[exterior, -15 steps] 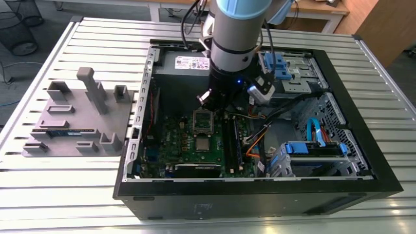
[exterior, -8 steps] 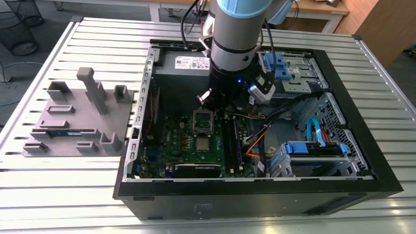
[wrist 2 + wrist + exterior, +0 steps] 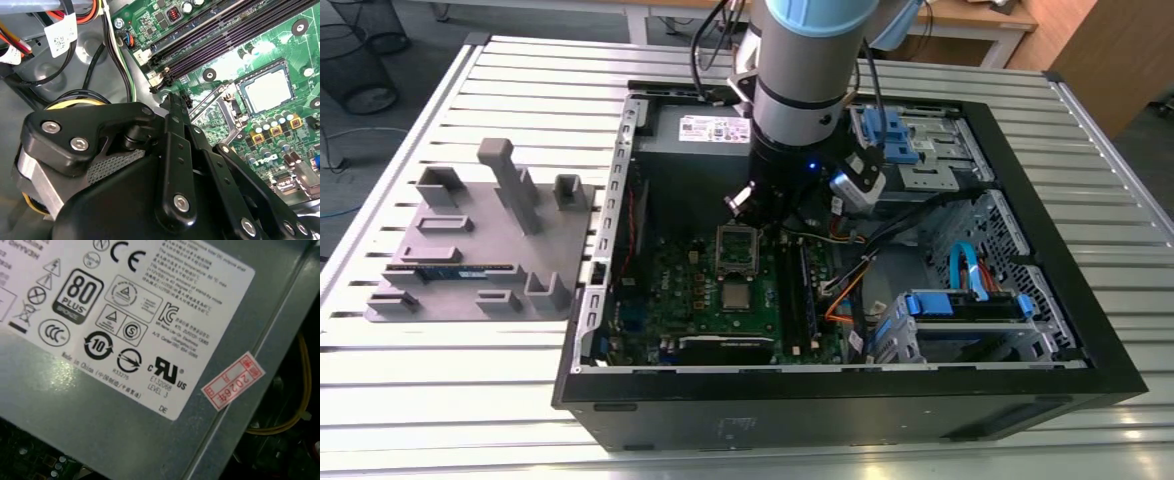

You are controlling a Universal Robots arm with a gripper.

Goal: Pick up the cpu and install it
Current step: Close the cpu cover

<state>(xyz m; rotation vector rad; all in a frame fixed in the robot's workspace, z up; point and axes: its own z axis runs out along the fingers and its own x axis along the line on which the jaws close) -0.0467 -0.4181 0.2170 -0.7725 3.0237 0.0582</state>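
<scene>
Cpu [image 3: 738, 295]: we judge it seated in its socket, metal socket frame [image 3: 723, 247] standing open. Gripper [image 3: 751, 203] near that frame, closed and empty.

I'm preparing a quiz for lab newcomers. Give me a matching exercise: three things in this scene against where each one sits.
Things:
1. cpu
2. memory stick
3. power supply

Places:
A. on the grey fixture outside the case
B. on the green motherboard
C. against the case's far wall

Pairs: 1-B, 2-A, 3-C
</scene>
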